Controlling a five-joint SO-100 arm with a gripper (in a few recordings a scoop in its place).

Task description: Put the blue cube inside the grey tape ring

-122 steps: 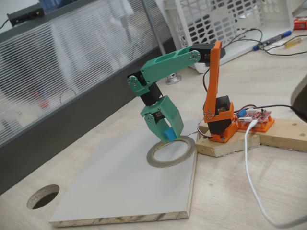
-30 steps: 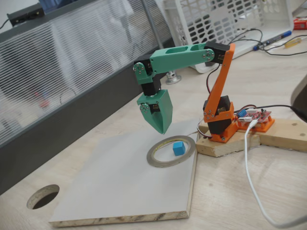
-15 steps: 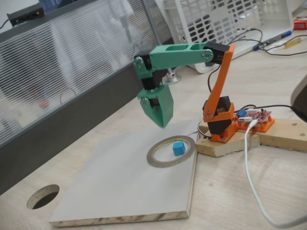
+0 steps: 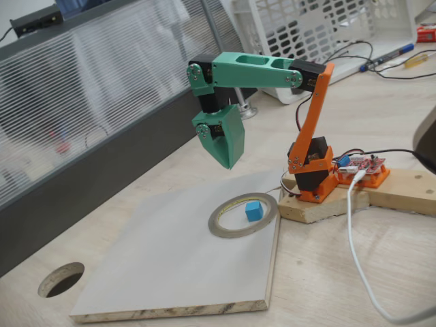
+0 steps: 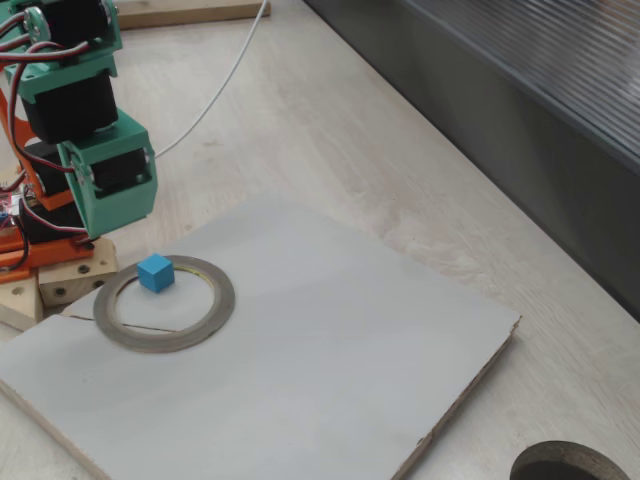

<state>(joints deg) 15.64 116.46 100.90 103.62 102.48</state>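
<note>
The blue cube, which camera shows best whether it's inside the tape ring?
The fixed view looking down shows it best: the cube sits inside the tape ring, near its far rim, with the whole ring visible. The side fixed view also shows the cube inside the ring, but foreshortened.

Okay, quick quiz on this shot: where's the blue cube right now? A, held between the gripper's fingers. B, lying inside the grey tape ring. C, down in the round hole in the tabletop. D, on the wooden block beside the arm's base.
B: the blue cube sits on the board within the grey tape ring, near its far rim, while the gripper hangs above with nothing in it.
</note>
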